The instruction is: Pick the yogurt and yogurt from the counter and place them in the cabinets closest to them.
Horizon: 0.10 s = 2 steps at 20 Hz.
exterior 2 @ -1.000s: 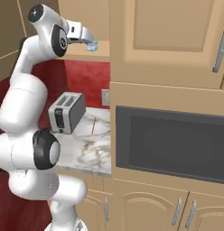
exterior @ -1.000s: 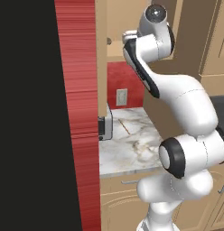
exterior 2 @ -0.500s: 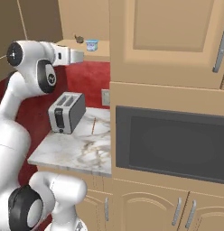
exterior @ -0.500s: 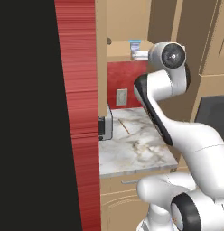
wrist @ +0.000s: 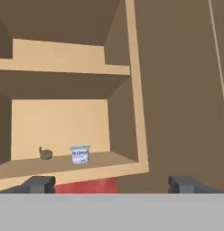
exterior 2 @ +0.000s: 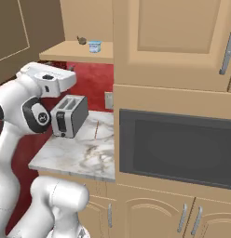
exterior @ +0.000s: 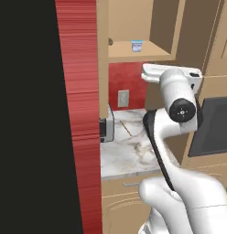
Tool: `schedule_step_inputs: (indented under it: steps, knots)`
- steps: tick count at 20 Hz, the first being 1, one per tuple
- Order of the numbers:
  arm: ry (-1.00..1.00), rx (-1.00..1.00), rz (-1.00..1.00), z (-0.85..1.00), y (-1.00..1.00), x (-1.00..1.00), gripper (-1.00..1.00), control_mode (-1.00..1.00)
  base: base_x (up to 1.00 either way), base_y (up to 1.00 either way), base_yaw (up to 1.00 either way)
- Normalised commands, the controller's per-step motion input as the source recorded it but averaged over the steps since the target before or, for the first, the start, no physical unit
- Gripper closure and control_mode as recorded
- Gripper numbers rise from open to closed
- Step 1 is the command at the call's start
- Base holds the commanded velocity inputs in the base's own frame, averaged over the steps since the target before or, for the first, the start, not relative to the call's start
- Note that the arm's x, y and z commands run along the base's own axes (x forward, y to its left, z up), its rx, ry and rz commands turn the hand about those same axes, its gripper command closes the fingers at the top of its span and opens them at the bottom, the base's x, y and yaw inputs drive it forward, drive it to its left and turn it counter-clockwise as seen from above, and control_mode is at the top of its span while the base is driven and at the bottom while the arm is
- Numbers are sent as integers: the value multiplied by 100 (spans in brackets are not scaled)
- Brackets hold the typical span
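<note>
A small yogurt (wrist: 80, 154) cup with a pale blue label stands upright on the lower shelf of the open wall cabinet (wrist: 64, 167); it is also seen as the yogurt (exterior: 137, 45) and the yogurt (exterior 2: 94, 46) from the base. My gripper (wrist: 111, 186) is open and empty, its fingertips (wrist: 39, 184) spread wide. It hangs back from the shelf, slightly below its edge and well clear of the cup. The white hand (exterior 2: 50, 76) sits left of and below the cabinet shelf (exterior 2: 80, 52), over the marble counter (exterior 2: 80, 155).
A small brown object (wrist: 45, 154) sits on the shelf left of the cup. A silver toaster (exterior 2: 68, 116) stands on the counter by the red wall. A built-in black oven (exterior 2: 178, 146) fills the right. The open cabinet door (wrist: 177, 90) stands beside the shelf.
The arm has drawn back and dropped from the cabinet shelf to below its level. The yogurt stays on the shelf. The jaws remain open.
</note>
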Motion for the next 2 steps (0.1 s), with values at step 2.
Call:
schedule_step_inputs:
  steps: [2]
  knots:
    - [-14,0,-8,3,-6,-22,-100,-100,0,0,0]
